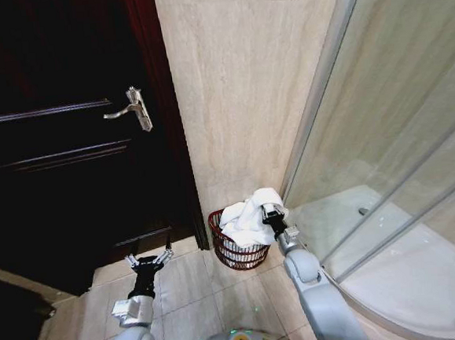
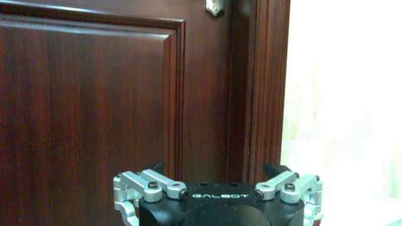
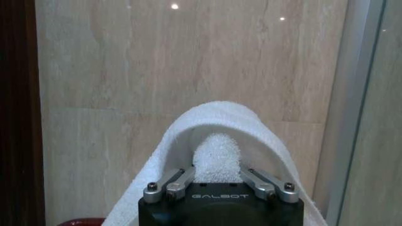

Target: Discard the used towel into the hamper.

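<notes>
The hamper point(image 1: 242, 256), a small round reddish-brown wire basket, stands on the floor against the beige wall; its rim point(image 3: 82, 221) shows in the right wrist view. A white towel point(image 1: 246, 220) is bunched over its mouth and hangs partly inside. My right gripper point(image 1: 272, 211) is just above the basket's right rim, shut on a fold of the towel point(image 3: 217, 122), which arches over the fingers. My left gripper point(image 1: 149, 260) hangs open and holds nothing, low in front of the dark door, left of the hamper; its open fingers point(image 2: 158, 167) face the door panel.
A dark wooden door point(image 1: 60, 151) with a silver handle point(image 1: 132, 106) fills the left. A glass shower enclosure point(image 1: 400, 164) with a white tray point(image 1: 401, 274) stands to the right. Tiled floor point(image 1: 198, 290) lies between me and the hamper.
</notes>
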